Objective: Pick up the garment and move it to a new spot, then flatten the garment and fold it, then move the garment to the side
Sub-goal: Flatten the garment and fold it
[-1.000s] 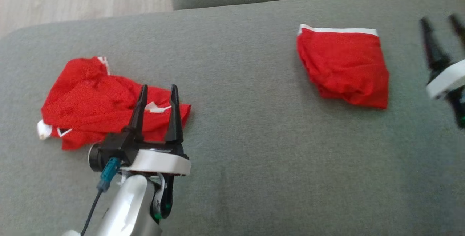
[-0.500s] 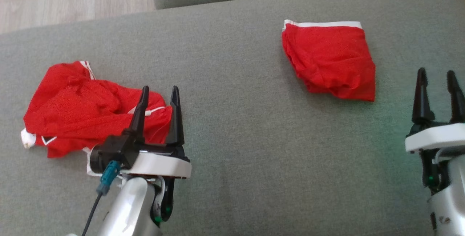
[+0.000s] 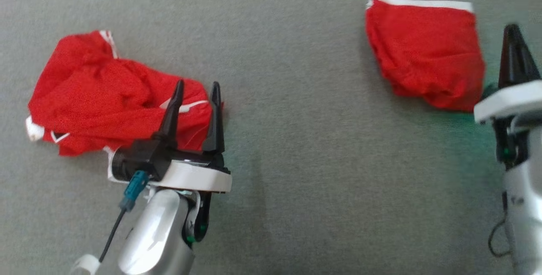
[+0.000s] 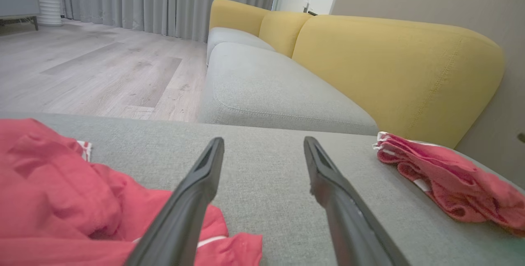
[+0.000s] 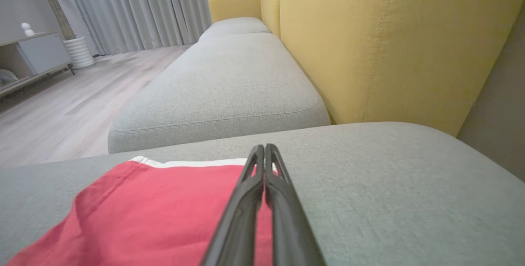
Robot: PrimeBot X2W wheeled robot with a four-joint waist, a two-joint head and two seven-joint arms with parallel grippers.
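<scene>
A crumpled red garment (image 3: 97, 93) with white trim lies at the left of the grey cushion. My left gripper (image 3: 197, 84) is open, its fingertips over the garment's right edge with nothing between them. In the left wrist view the gripper (image 4: 263, 141) points past that crumpled garment (image 4: 53, 192) at lower left. A second red garment (image 3: 423, 54), folded, with a white band along its far edge, lies at the upper right. My right gripper (image 3: 513, 31) is shut and empty, just right of it. In the right wrist view its closed fingers (image 5: 264, 148) lie over the folded garment's (image 5: 164, 208) right edge.
Both garments rest on a wide grey sofa cushion (image 3: 296, 160). A yellow backrest (image 4: 389, 65) rises behind the folded garment (image 4: 443, 180). Another grey seat cushion (image 5: 221, 81) adjoins beyond, with wooden floor (image 4: 82, 69) and curtains farther off.
The head camera has tilted down and closer, so the floor has almost left the picture. My right gripper has closed its fingers beside the folded garment. The left gripper stays open.
</scene>
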